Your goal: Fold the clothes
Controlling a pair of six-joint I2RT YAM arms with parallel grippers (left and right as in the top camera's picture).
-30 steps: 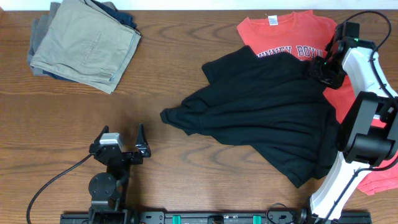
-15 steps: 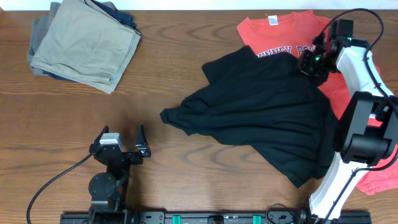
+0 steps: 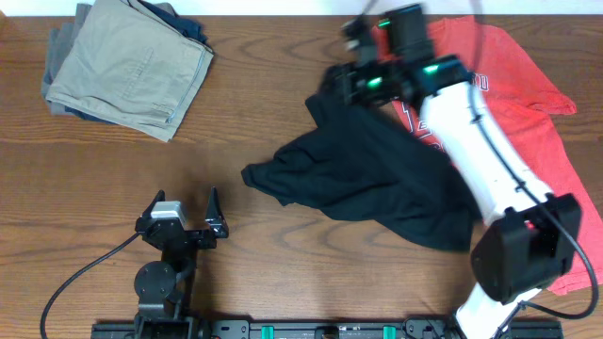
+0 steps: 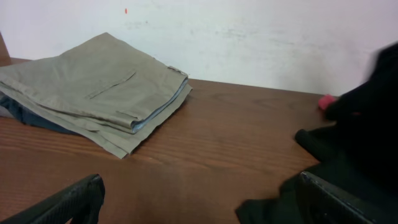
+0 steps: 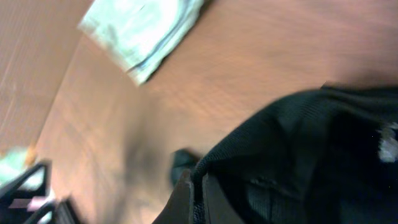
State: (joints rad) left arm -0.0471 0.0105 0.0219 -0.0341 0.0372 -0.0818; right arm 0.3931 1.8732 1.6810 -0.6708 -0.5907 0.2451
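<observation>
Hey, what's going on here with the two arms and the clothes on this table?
The right gripper is shut on an edge of the black garment, holding it up over the rest of the crumpled cloth. The left gripper sits open near the table's front edge, touching nothing. A red T-shirt lies partly under the garment; folded khaki trousers sit far left.

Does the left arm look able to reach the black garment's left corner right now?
Probably yes: the open left gripper sits near a corner of the black garment, with only bare table between.
</observation>
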